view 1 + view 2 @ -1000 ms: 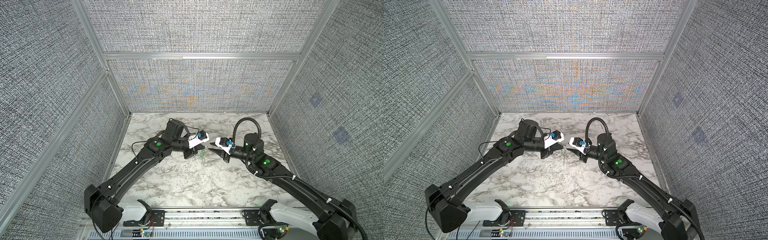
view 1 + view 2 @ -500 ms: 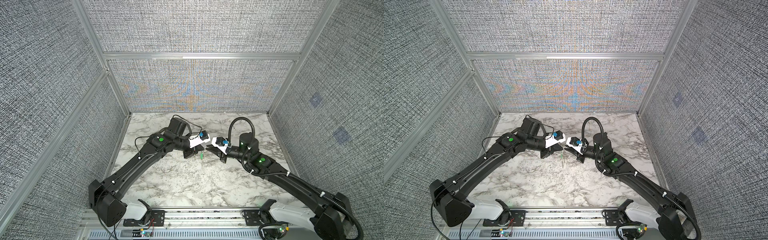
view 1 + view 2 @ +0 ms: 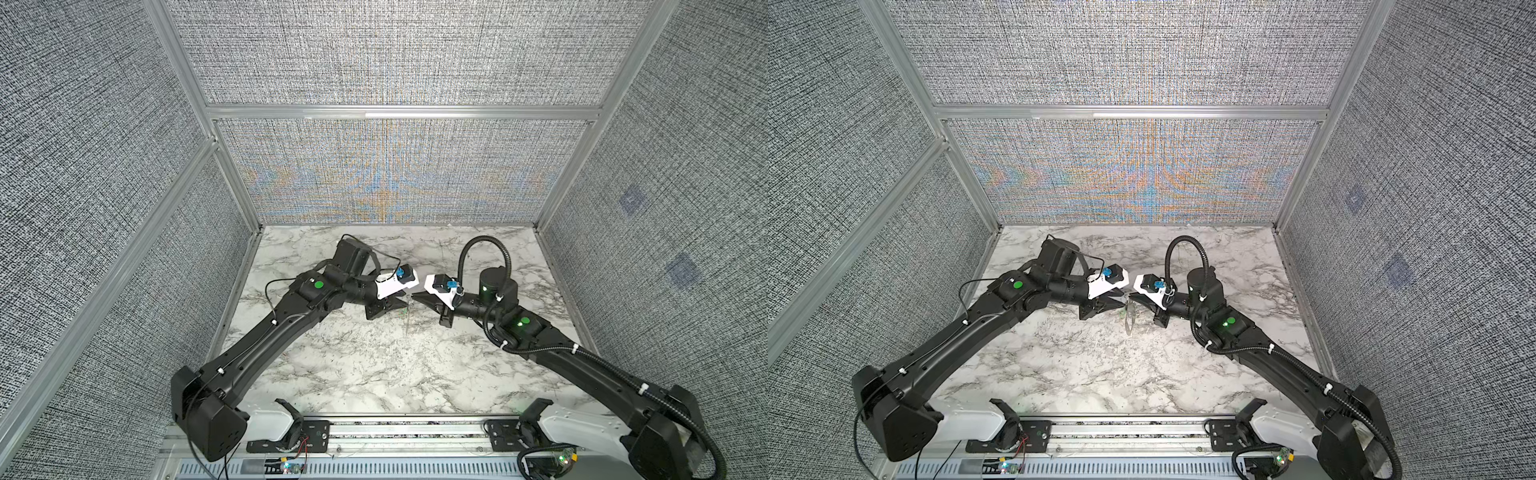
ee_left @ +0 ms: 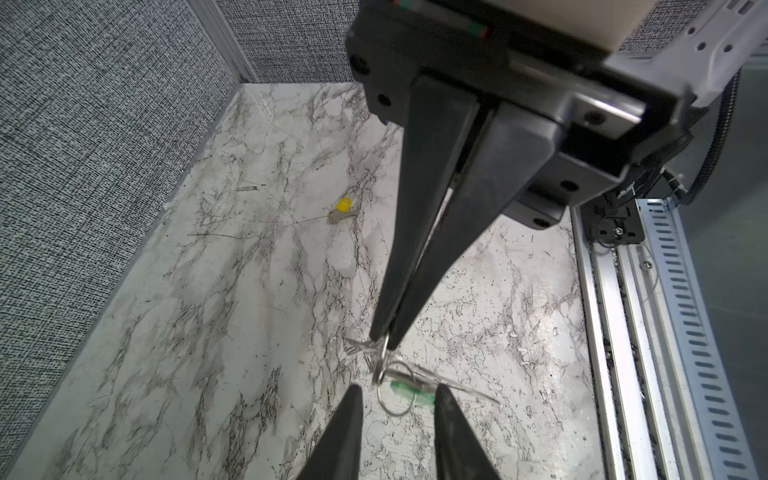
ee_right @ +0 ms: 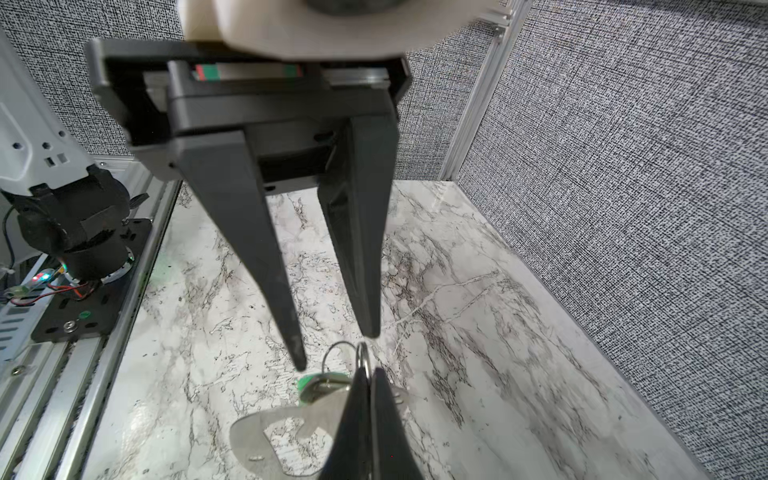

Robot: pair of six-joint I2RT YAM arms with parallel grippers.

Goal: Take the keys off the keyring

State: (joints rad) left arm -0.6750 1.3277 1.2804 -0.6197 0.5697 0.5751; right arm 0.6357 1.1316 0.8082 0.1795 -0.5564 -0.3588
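Two black robot arms are shown over a white marble table (image 3: 374, 365). In both top views the grippers are seen meeting tip to tip a little toward 12 o'clock from the table's centre, the left arm reaching in from 9 o'clock and the right from 3 o'clock. In the right wrist view the left gripper (image 5: 334, 349) is shown with its fingers apart and nothing held between them. The right gripper (image 4: 384, 338) is shown pinched together on a thin wire loop (image 5: 362, 353) of the keyring (image 5: 247, 440), whose flat grey slotted body hangs below the pinch, toward 6 o'clock in the top views. A green-tagged key (image 5: 320, 384) is still threaded on it, between the left fingertips; whether they touch it cannot be told. A yellow-tagged key (image 4: 341, 211) lies flat on the marble, well apart from both grippers.
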